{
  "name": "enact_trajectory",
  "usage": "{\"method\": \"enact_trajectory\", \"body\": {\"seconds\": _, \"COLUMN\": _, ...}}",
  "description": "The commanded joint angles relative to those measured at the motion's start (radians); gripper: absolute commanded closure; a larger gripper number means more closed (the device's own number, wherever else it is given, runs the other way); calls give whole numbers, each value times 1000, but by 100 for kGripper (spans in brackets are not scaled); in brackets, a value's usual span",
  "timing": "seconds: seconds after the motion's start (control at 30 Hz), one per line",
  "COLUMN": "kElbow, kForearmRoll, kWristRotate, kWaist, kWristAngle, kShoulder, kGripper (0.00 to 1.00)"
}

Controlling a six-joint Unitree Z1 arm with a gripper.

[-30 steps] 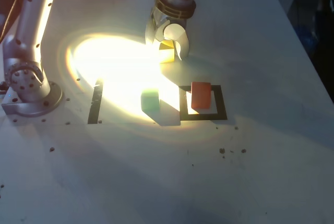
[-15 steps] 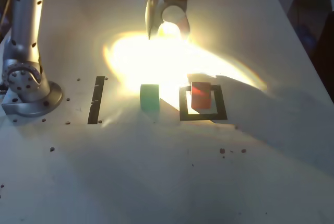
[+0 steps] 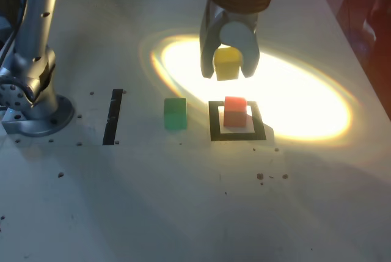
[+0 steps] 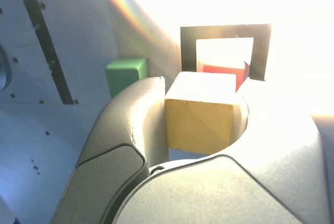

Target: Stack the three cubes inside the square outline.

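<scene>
**Yellow cube in hand, red base already laid**

In the exterior view, we see the yellow cube (image 3: 226, 64) held between the fingers (image 3: 211, 42), above the tabletop (image 3: 153, 207) and on the far side of the square outline (image 3: 259, 135). The red cube (image 3: 235, 112) sits inside that black frame, with white showing around its near end. We take it to be the bottom of the stack, so the yellow one is probably carried high to come down on it from above. The green cube (image 3: 175, 114) stands on its own to the left of the frame, between it and the black strip (image 3: 112, 117), likely waiting its turn as the last layer.

All three look like plain, solid-coloured blocks of much the same size. Green shows a lighter top over a darker near face; red is bright on top; yellow is dulled by the fingers' shade, beside a strong pool of light.

In the wrist view, we find the fingers closed on opposite sides of the yellow cube, leaving its top and one face uncovered. The top is bleached nearly white, the face a warm mustard with slightly worn edges. The red cube is partly hidden behind it, so we cannot judge alignment well from here; we would centre yellow over red before letting go.
</scene>
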Motion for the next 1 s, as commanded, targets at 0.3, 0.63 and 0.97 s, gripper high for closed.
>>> {"method": "enact_trajectory", "body": {"seconds": 0.3, "kElbow": 55, "kForearmRoll": -33, "kWristRotate": 4, "kWaist": 1, "kWristAngle": -7, "kShoulder": 38, "kGripper": 78}}
{"method": "enact_trajectory", "body": {"seconds": 0.63, "kElbow": 46, "kForearmRoll": -64, "kWristRotate": 29, "kWaist": -4, "kWristAngle": -23, "kShoulder": 47, "kGripper": 78}}
{"method": "enact_trajectory", "body": {"seconds": 0.97, "kElbow": 31, "kForearmRoll": -63, "kWristRotate": 36, "kWaist": -19, "kWristAngle": -32, "kShoulder": 89, "kGripper": 77}}
